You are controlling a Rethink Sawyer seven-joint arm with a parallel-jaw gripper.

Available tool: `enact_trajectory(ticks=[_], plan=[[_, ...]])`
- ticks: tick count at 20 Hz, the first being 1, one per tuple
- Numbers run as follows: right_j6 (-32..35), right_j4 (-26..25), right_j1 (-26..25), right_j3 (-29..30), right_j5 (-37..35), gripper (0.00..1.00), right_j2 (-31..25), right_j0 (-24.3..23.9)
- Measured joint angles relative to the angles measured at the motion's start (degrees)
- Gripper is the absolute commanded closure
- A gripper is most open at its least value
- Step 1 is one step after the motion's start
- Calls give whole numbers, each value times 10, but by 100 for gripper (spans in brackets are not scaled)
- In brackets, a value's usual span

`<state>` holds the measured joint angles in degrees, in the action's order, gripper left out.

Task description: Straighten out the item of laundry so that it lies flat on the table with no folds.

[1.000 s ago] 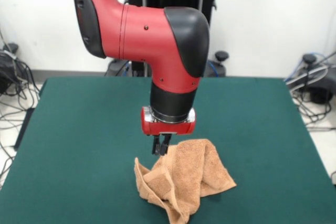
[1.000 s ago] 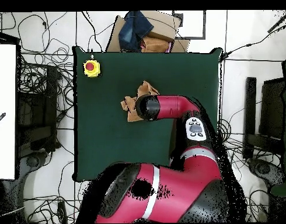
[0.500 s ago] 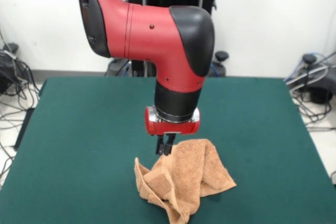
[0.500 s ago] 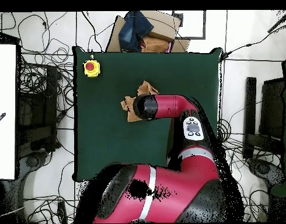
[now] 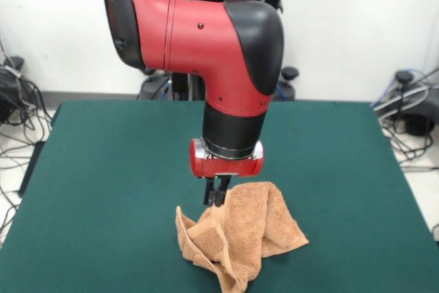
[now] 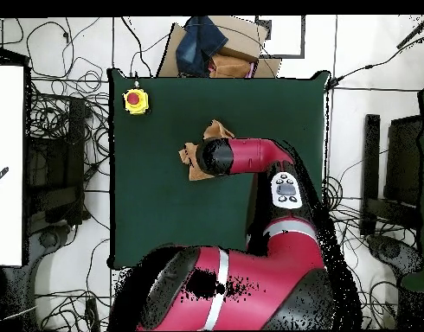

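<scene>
The orange-tan towel [image 5: 241,235] lies crumpled in a heap on the dark green table [image 5: 110,183], near its front edge and a little right of centre. Folds overlap and one corner points toward the front. My gripper [image 5: 215,201] hangs straight down from the red wrist, its fingers close together, the tips at the towel's far left upper edge. I cannot see cloth between them. In the overhead view the wrist covers the gripper and most of the towel [image 6: 191,161], which shows on either side of it on the table [image 6: 163,216].
A yellow box with a red button [image 6: 135,101] stands at one table corner. A cardboard box with blue cloth [image 6: 214,50] sits beyond the table's edge. Cables lie on the floor around the table.
The arm has shifted slightly to the right in the front view and the gripper sits a touch lower at the towel's edge. The towel has not changed shape.
</scene>
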<state>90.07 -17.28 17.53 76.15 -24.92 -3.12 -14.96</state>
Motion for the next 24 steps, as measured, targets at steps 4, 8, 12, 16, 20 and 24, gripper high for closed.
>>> enact_trajectory(ticks=[4, 8, 12, 16, 20, 24], plan=[[0, 0, -1, 0, 8, 100, 2, 5], [0, 0, -2, 0, 14, 0, 3, 14], [0, 0, -3, 0, 20, 0, 3, 18], [0, 0, -4, 0, 31, 0, 3, 19], [0, 0, -4, 0, 38, 0, 3, 19], [0, 0, -5, 0, 40, 0, 3, 17]])
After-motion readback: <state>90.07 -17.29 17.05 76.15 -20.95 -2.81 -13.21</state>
